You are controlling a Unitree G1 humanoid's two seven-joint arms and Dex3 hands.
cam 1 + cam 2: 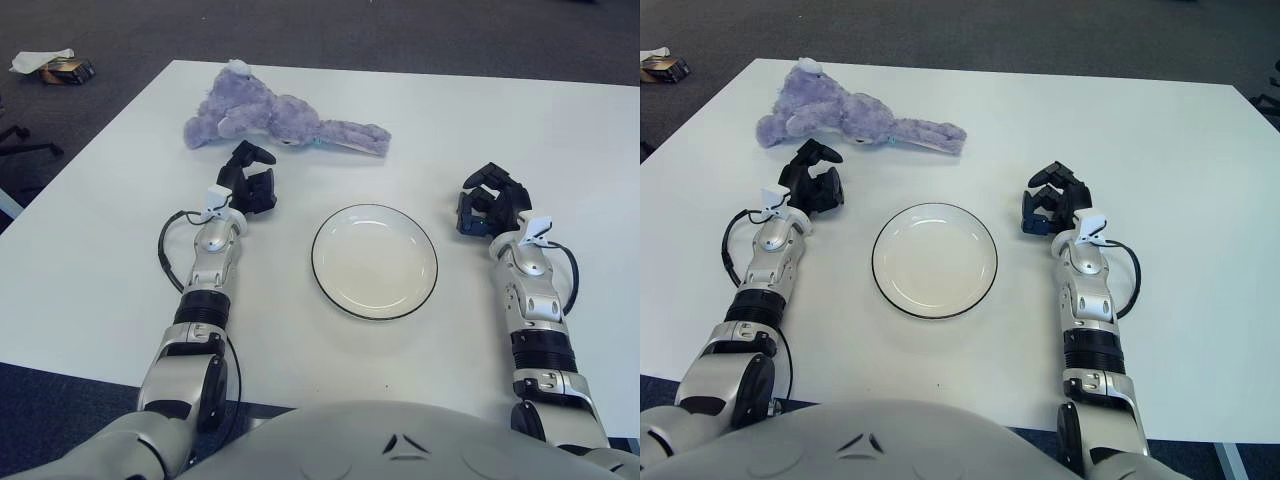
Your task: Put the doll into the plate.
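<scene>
Doll (280,122) beyond empty plate (374,261) — left hand (248,180), right hand (490,205) loosely curled, ungrasping.

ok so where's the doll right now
The doll lies on its side on the white table, toward the far left in both views, just beyond the left hand and up-left of the empty plate; nothing holds it.

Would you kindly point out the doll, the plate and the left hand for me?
doll (280,118), left eye view, on its purple body.
plate (330,222), left eye view, on its dark upper left rim.
left hand (250,180), left eye view, on the middle of the black hand.
</scene>
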